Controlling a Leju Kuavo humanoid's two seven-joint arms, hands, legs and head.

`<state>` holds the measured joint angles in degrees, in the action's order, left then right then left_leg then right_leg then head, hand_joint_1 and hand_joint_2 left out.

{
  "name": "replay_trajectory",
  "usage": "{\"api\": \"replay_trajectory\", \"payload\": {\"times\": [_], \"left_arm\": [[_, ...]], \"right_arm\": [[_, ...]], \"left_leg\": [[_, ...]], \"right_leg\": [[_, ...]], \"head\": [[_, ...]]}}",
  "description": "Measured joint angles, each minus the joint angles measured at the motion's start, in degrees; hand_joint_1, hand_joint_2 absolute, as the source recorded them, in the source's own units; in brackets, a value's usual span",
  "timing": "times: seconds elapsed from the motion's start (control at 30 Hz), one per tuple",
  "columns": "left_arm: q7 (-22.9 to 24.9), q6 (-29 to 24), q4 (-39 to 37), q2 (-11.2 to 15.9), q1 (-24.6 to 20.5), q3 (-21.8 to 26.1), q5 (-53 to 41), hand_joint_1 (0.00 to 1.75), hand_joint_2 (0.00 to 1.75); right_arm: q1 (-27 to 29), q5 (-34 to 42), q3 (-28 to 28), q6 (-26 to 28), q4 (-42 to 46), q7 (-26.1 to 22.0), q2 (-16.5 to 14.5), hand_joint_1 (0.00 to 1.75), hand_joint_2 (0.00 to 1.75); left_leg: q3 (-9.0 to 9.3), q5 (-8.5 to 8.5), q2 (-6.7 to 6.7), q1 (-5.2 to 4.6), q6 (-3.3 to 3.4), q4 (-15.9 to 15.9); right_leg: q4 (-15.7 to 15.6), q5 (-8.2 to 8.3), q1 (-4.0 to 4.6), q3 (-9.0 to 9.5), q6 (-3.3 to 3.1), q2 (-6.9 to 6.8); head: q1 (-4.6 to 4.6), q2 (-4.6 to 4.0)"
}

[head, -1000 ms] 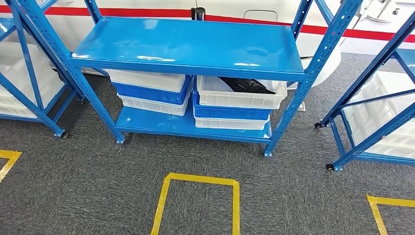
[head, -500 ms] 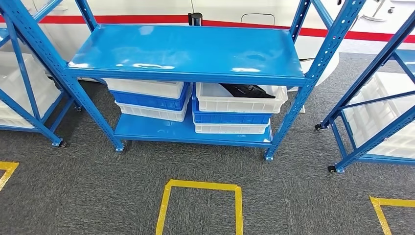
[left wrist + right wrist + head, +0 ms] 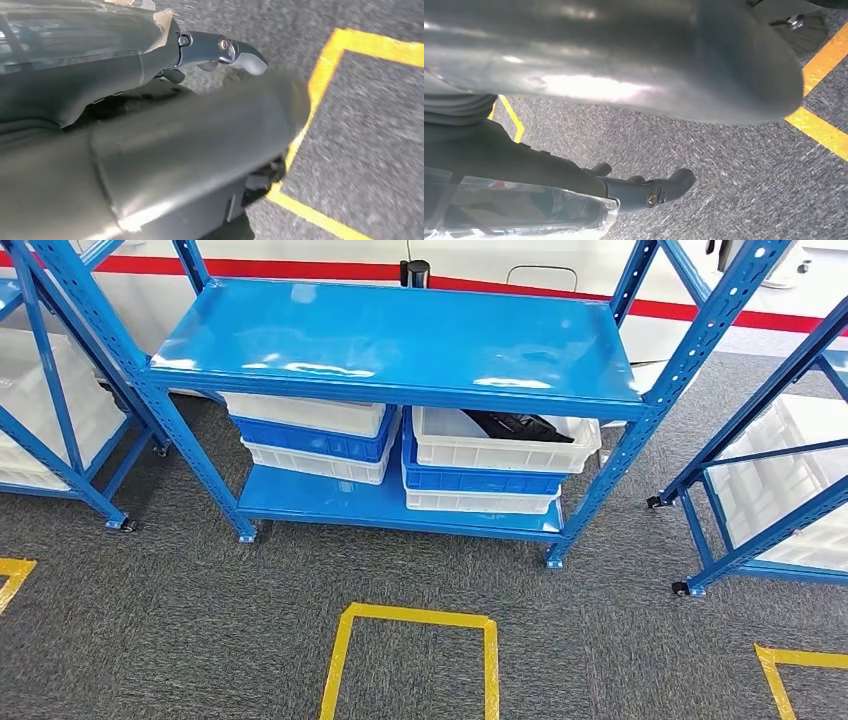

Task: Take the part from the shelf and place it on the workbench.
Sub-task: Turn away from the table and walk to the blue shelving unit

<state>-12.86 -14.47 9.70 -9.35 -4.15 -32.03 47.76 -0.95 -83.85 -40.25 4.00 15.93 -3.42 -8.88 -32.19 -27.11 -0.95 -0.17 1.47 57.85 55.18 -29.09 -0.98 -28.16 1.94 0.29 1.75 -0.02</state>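
Part [image 3: 520, 425] in white bin [image 3: 500, 445] | blue shelf [image 3: 400, 335] | grey carpet [image 3: 200, 640] | both hands' fingers: open

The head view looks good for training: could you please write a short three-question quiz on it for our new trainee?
1. True or false: the black part lies in the top white bin of the right-hand stack, under the blue shelf.
2. Multiple choice: the yellow tape outline on the carpet lies A) in front of the shelf, B) behind it, C) on its top board.
3. Fill in: in the wrist views, the left hand and the right hand each hang over the ____.

Key: 1 true; 2 A; 3 carpet.
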Motion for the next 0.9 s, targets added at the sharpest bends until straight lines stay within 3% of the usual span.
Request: {"api": "replay_trajectory", "payload": {"times": [0.03,0.13,0.17,0.27,0.3,0.47,0.6,0.83,0.9], "left_arm": [[0.4,-0.6,0.0,0.0,0.0,0.1,0.2,0.0,1.75],[1.2,-1.6,0.0,0.0,0.0,0.3,0.3,0.0,0.44],[1.4,-1.8,0.0,0.0,0.1,0.4,0.3,0.0,0.44],[1.8,-1.9,0.0,0.0,0.1,0.4,0.4,0.0,1.75],[1.9,-2.0,0.0,0.0,0.1,0.4,0.5,0.0,1.75],[3.1,-1.7,0.1,0.1,0.3,1.5,0.0,0.0,1.75],[4.0,-0.6,0.8,0.1,0.7,3.7,-3.4,0.0,1.75],[5.2,1.4,2.5,0.3,1.9,7.4,-9.6,0.0,1.75],[5.6,2.0,2.9,0.4,2.2,8.5,-11.5,0.0,0.87]], "right_arm": [[0.0,-0.1,-0.1,0.0,0.0,0.1,0.0,0.0,0.0],[-0.1,-0.3,-0.4,0.0,0.0,0.3,0.0,0.0,0.0],[-0.1,-0.3,-0.4,0.0,0.0,0.4,0.0,0.0,0.0],[-0.2,-0.5,-0.6,0.1,0.0,0.5,0.0,0.0,1.31],[-0.3,-0.5,-0.6,0.1,0.0,0.5,0.0,0.0,1.75],[-0.3,3.0,-0.3,0.2,0.0,0.7,0.4,0.0,1.75],[0.2,9.5,1.8,0.0,0.3,0.9,1.0,0.0,0.0],[1.4,20.2,6.6,-0.5,0.9,1.3,2.2,0.0,0.0],[1.7,23.5,8.0,-0.7,1.1,1.4,2.5,0.0,0.0]], "left_leg": [[0.04,-0.02,0.01,0.0,0.04,0.0],[0.11,-0.07,0.01,0.03,0.11,0.0],[0.13,-0.07,0.01,0.07,0.11,0.0],[0.18,-0.07,0.03,0.2,0.11,0.0],[0.19,-0.07,0.03,0.22,0.11,0.0],[0.18,-0.06,0.03,0.28,0.09,-0.1],[0.18,-0.05,0.03,0.27,0.08,-0.1],[0.25,-0.06,0.01,0.23,0.09,-0.1],[0.27,-0.07,0.01,0.22,0.09,-0.1]], "right_leg": [[0.0,-0.02,0.0,-0.06,0.17,0.0],[0.0,-0.06,0.0,-0.12,0.67,0.0],[0.0,-0.06,0.0,-0.12,0.69,0.0],[0.0,-0.06,0.01,-0.12,0.68,0.0],[0.0,-0.06,0.01,-0.12,0.68,0.0],[0.0,-0.06,0.03,0.05,0.66,0.0],[0.0,-0.06,0.05,0.31,0.66,0.0],[0.0,-0.08,0.06,0.07,0.65,0.0],[0.0,-0.08,0.06,0.03,0.64,0.0]], "head": [[0.01,0.0],[0.02,0.0],[0.02,0.0],[0.02,0.0],[0.02,0.0],[0.02,0.0],[0.01,0.0],[-0.01,0.0],[-0.02,0.0]]}}
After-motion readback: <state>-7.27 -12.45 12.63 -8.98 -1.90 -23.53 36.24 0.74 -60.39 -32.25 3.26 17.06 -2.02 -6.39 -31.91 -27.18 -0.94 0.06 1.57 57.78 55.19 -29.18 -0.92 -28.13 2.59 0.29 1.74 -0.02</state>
